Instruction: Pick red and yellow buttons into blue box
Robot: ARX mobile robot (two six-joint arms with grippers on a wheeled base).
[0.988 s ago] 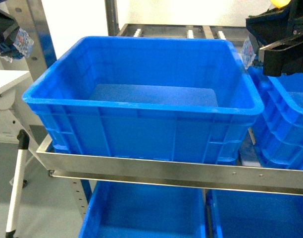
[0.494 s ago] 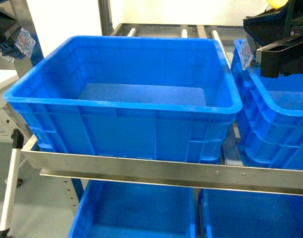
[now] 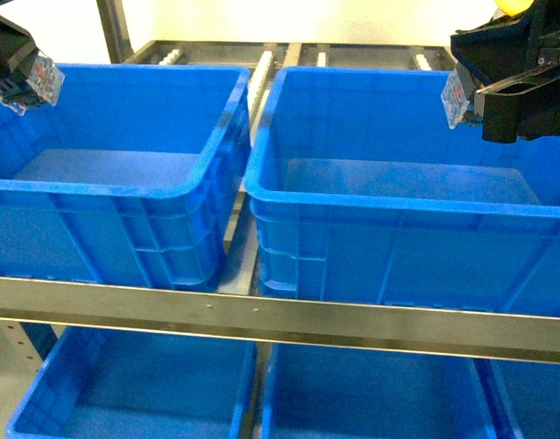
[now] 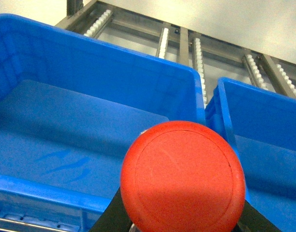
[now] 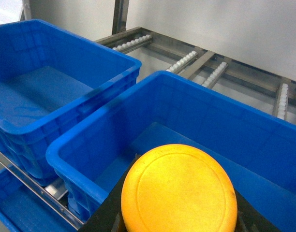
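Note:
Two alike blue boxes stand side by side on the shelf, the left one (image 3: 124, 187) and the right one (image 3: 399, 206); both show bare floors. My left gripper (image 3: 19, 69) hangs at the top left above the left box's near-left part, shut on the red button (image 4: 183, 176), whose cap fills the bottom of the left wrist view. At the top right my right gripper (image 3: 486, 91) is above the right box, shut on the yellow button (image 5: 178, 189). A sliver of the yellow cap (image 3: 516, 5) shows in the head view. Both buttons' bodies are mostly hidden by the jaws.
A steel shelf rail (image 3: 280, 315) runs across in front of the boxes. Further blue crates (image 3: 143, 393) sit on the level below. Roller tracks (image 4: 196, 48) and a white wall lie behind the boxes. A narrow gap (image 3: 248, 137) separates the two boxes.
The head view has swung to the right: the left box slid left in the picture and a second box came further into view. Both grippers kept their places and their buttons.

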